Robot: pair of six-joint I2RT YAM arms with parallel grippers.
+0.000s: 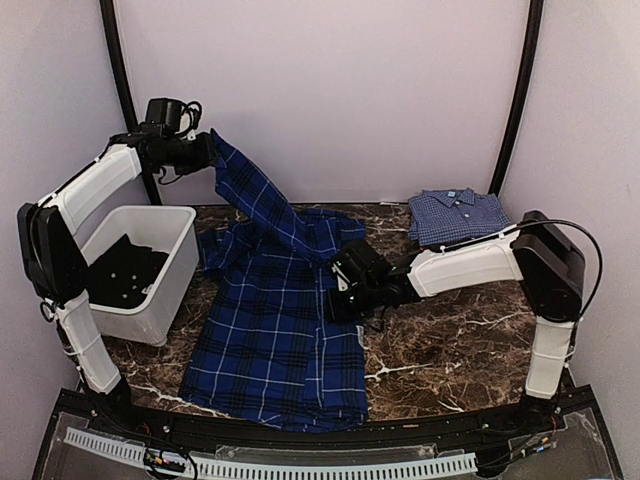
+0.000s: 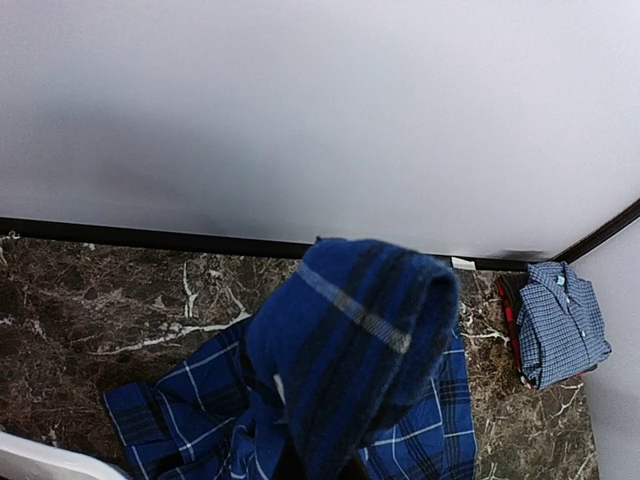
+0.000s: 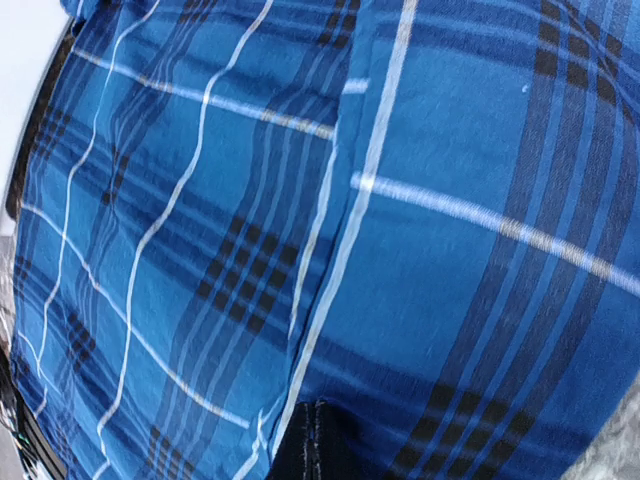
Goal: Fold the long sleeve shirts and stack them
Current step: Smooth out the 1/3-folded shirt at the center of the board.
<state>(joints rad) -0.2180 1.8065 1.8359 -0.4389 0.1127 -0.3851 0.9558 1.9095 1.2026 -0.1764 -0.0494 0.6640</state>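
Observation:
The deep-blue plaid shirt (image 1: pixel 270 330) lies spread on the marble table. My left gripper (image 1: pixel 208 152) is shut on one sleeve (image 2: pixel 360 340) and holds it high near the back wall; the cloth drapes over and hides its fingers in the left wrist view. My right gripper (image 1: pixel 335 298) is low on the shirt's right side, its dark fingertips (image 3: pixel 315 445) closed together at a crease in the plaid cloth (image 3: pixel 400 200). A folded lighter blue fine-check shirt (image 1: pixel 457 214) sits at the back right, also in the left wrist view (image 2: pixel 560 320), on top of a red one (image 2: pixel 509 315).
A white bin (image 1: pixel 175 270) holding dark cloth (image 1: pixel 125 272) stands at the left, beside the shirt. Bare marble table (image 1: pixel 450 340) shows to the right of the shirt. Black frame posts (image 1: pixel 120 70) rise at the back corners.

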